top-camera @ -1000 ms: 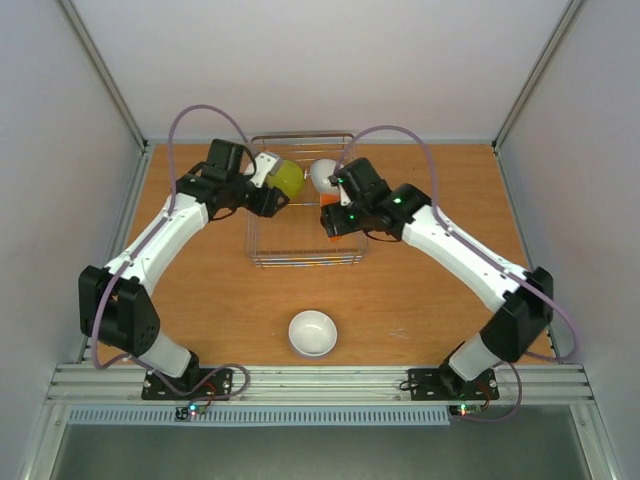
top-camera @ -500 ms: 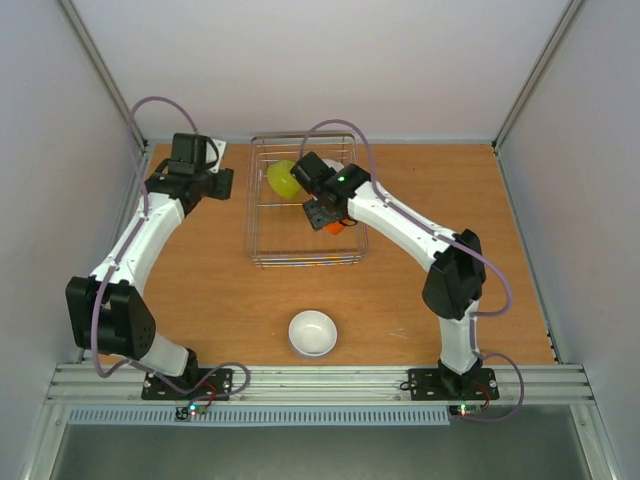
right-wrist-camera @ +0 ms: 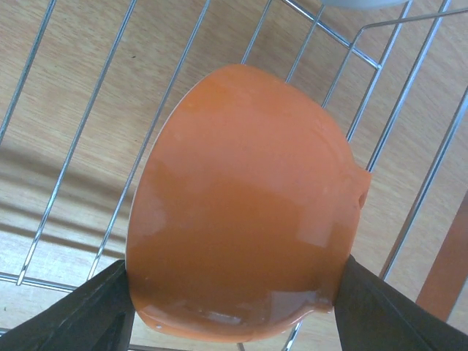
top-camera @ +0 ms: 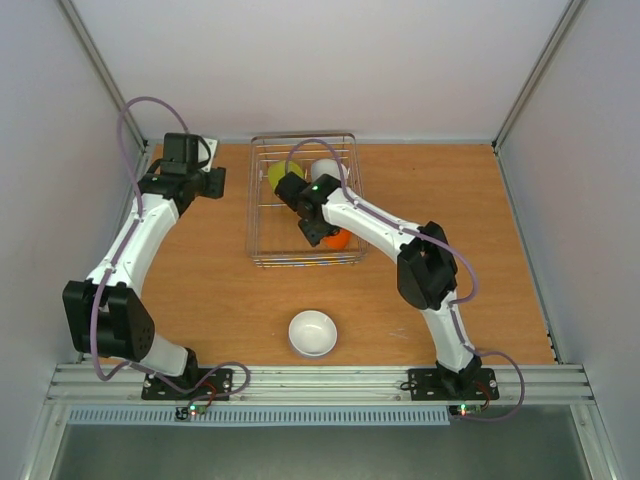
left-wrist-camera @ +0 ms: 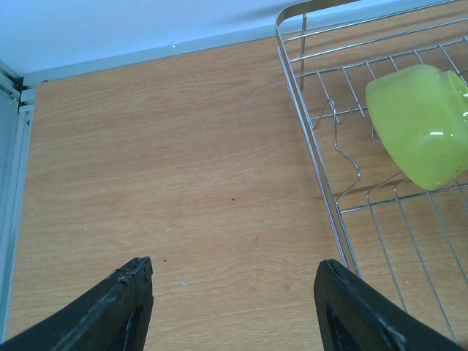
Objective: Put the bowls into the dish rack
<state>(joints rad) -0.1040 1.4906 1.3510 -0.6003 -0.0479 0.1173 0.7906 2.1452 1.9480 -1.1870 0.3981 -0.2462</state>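
The dish rack (top-camera: 262, 225) stands at the back middle of the table. In it are a yellow-green bowl (top-camera: 279, 175) and a white bowl (top-camera: 325, 168). My right gripper (top-camera: 318, 228) is inside the rack, shut on the orange bowl (top-camera: 339, 239). In the right wrist view the orange bowl (right-wrist-camera: 241, 219) fills the space between the fingers (right-wrist-camera: 80, 314), just above the rack wires (right-wrist-camera: 409, 95). My left gripper (top-camera: 214, 182) is open and empty over the table left of the rack. The left wrist view shows the yellow-green bowl (left-wrist-camera: 420, 124) tilted on the rack's prongs (left-wrist-camera: 344, 157). Another white bowl (top-camera: 312, 332) sits on the table near the front.
Metal frame posts and white walls enclose the wooden table (top-camera: 450, 260) on the left, right and back. The right arm's elbow (top-camera: 428, 265) stands over the table right of the rack. A pale bowl's edge (right-wrist-camera: 362, 2) shows at the top of the right wrist view.
My left gripper has let go of the yellow-green bowl in the rack and drawn back to the left. My right gripper has moved down inside the rack with the orange bowl.
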